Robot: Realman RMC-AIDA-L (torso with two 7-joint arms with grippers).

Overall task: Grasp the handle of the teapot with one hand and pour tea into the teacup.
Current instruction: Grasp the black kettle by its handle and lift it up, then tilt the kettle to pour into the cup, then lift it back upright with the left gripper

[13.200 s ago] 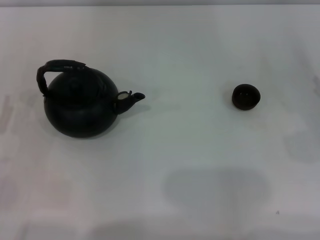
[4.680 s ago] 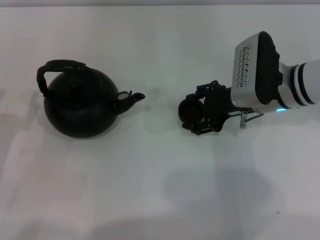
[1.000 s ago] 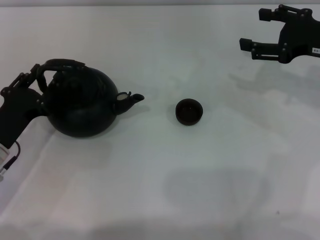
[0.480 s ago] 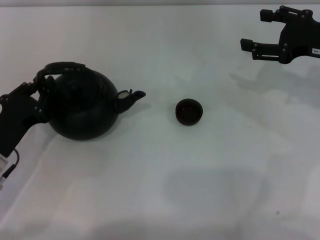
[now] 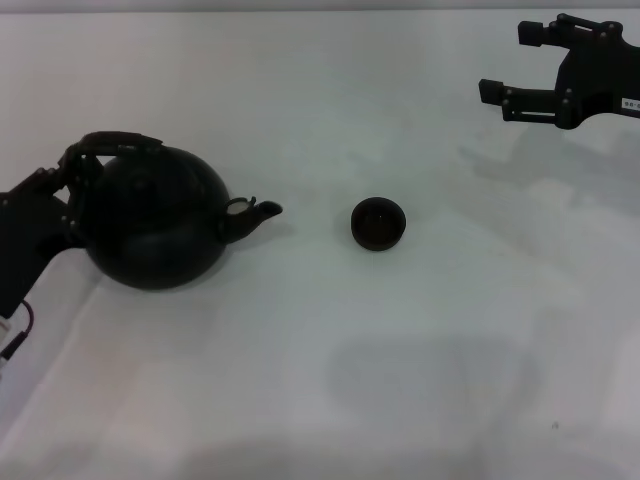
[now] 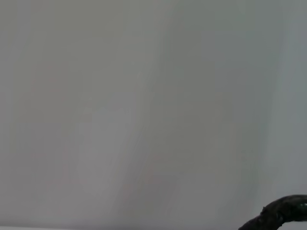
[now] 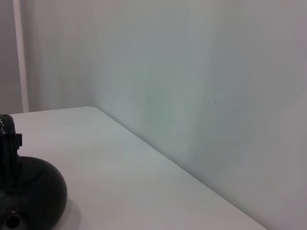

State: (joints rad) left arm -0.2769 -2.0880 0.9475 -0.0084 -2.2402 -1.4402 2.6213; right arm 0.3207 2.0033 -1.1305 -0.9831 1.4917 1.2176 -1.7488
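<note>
Your left gripper (image 5: 82, 160) comes in from about eight o'clock in the head view, its black body angled up off the white table (image 5: 330, 380) toward the teapot's far-left shoulder, with its fingers clenched around the left end of the handle (image 5: 112, 142). That handle arches over the lid, and the gripper holds it where it drops toward the pot's side. The teapot (image 5: 150, 220) sits at about nine o'clock on the table, its short spout (image 5: 252, 212) pointing to three o'clock, straight toward the teacup (image 5: 378, 223). The teacup stands upright near the middle of the table, apart from the spout tip with bare table between them. Your right gripper (image 5: 515, 68) hovers well apart at about two o'clock, its two fingers spread and pointing toward nine o'clock, holding nothing. Your left wrist view shows only a curved dark piece (image 6: 280, 214) at the edge against a pale wall. Your right wrist view catches the teapot's round body (image 7: 29, 191) low in the corner.
</note>
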